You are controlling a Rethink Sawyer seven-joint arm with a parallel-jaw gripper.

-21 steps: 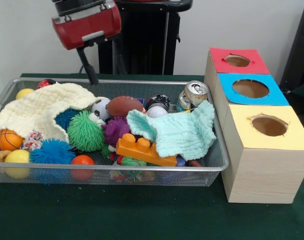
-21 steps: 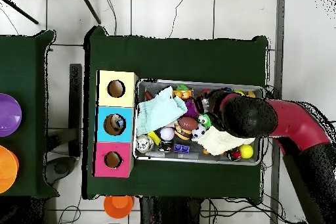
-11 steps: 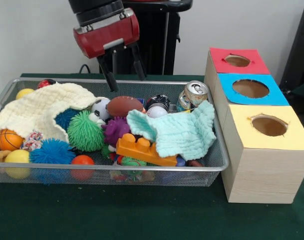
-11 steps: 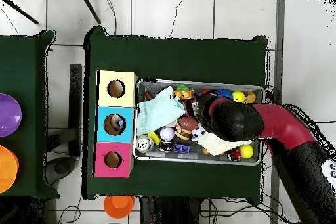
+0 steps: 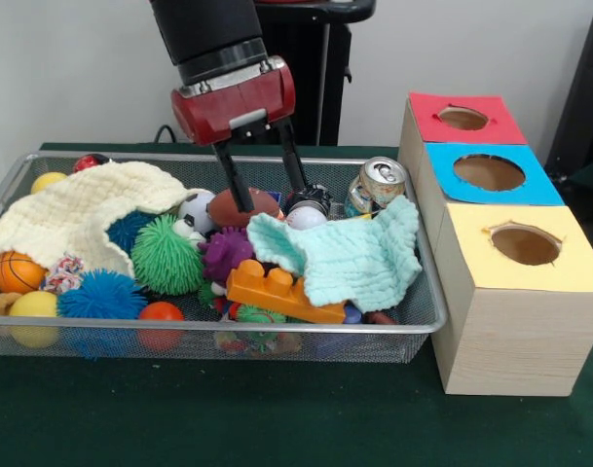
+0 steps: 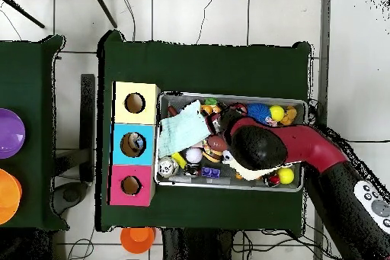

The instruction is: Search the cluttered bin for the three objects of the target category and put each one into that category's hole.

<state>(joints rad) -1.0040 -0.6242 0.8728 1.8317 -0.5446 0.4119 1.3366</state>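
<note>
Two fingers (image 5: 269, 199) spread wide, holding nothing, hang above the bin, one in front of the brown football (image 5: 240, 207); this looks too high to pick, so next I go on down.

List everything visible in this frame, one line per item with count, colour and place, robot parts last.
Wire bin: 1, silver mesh, on the green table.
Box with holes: 1, wood with red, blue and yellow tops, beside the bin.
Cream cloth: 1, over the bin's end away from the box.
Mint cloth: 1, at the bin's box end.
Toy football: 1, brown, mid-bin behind the left finger.
Soda can: 1, silver, tilted by the mint cloth.
Spiky balls: green, blue, purple.
Orange block: 1, at the front.
Soccer ball: 1, black and white.
Basketball: 1, orange.
Yellow balls: 2, front and back left corners.
Gripper: 1, red and black, fingers open above the bin.
</note>
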